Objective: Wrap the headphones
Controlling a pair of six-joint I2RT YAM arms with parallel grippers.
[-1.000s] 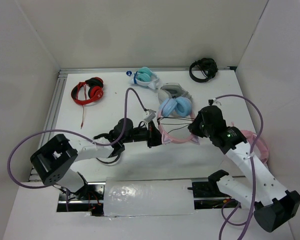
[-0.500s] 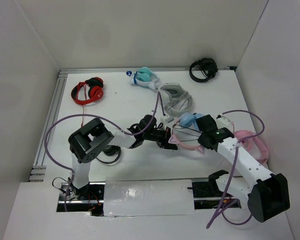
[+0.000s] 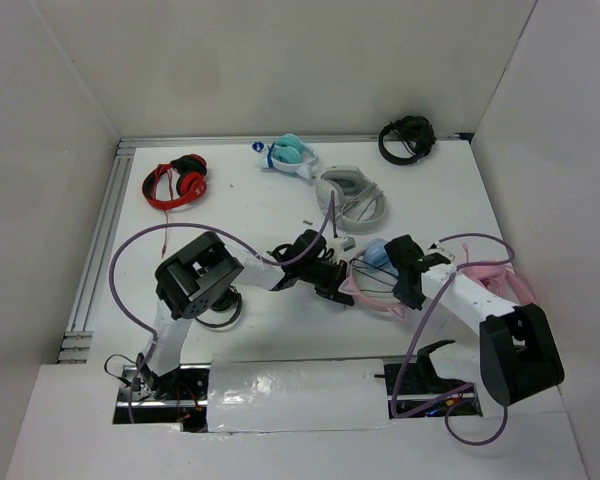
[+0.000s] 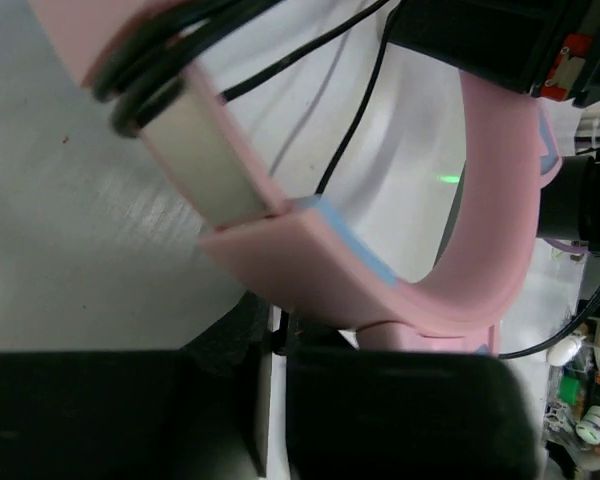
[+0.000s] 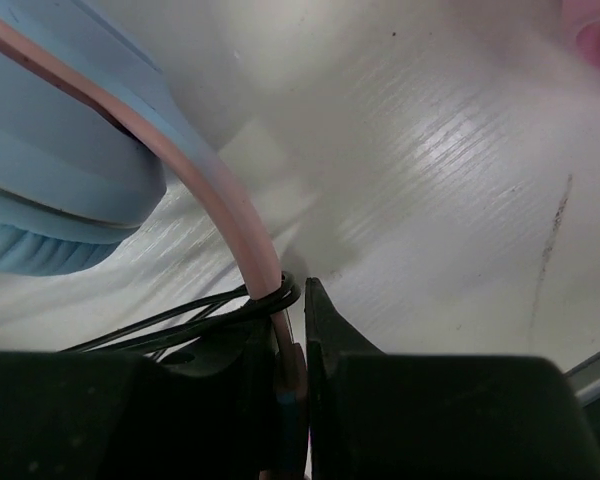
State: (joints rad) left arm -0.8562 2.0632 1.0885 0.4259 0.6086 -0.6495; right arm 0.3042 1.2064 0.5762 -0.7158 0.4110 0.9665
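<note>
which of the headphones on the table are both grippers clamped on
The cat-ear headphones with the pink headband and light blue cups: left gripper pinches its black cable and right gripper pinches its band. The red, teal, grey, black and all-pink pairs are not gripped.

red headphones (image 3: 176,183) and black headphones (image 3: 406,138) lie well apart.

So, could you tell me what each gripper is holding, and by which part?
Both hold the headphones: left gripper by the black cable, beside a cat ear, right gripper by the pink headband near a blue ear cup, at the cable loops.
</note>
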